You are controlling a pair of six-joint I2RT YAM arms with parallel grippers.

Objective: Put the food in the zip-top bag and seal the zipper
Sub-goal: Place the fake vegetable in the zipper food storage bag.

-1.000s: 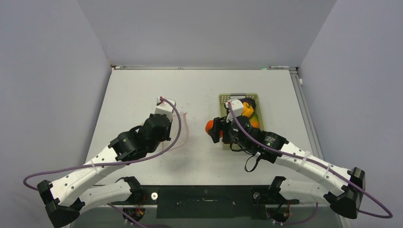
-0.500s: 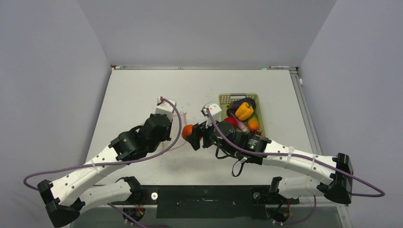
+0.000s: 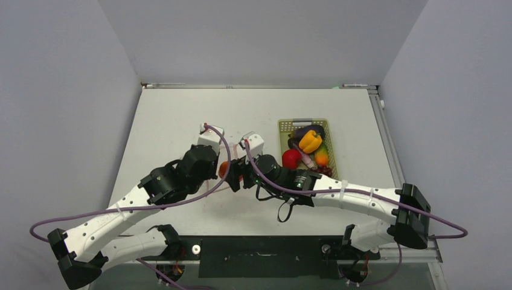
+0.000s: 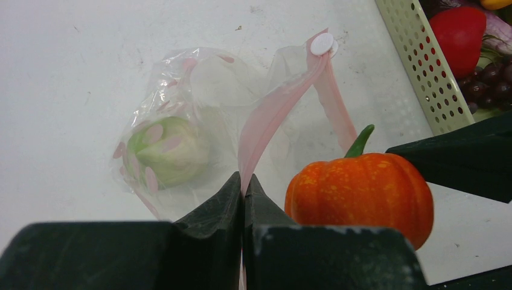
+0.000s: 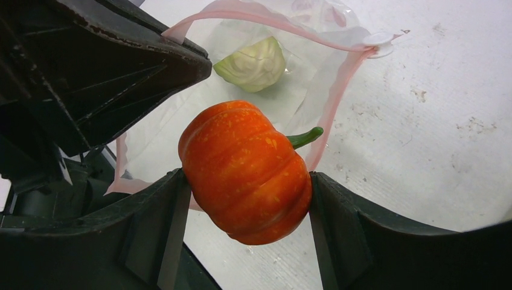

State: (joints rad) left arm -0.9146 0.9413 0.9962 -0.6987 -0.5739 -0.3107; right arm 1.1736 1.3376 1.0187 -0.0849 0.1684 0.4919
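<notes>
The white, lightly scuffed table [image 3: 175, 115] is bearing two things: a clear zip-top bag [image 4: 199, 78] is lying near its middle, and a pale yellow-green mesh basket [image 3: 282, 125] is sitting near it on the right

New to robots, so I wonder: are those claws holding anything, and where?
Right gripper clamps the orange pumpkin by its sides; left gripper pinches the pink zipper strip of the bag.

1 overhead view looks down; 2 close wrist views share the bag [image 4: 208, 81].
</notes>
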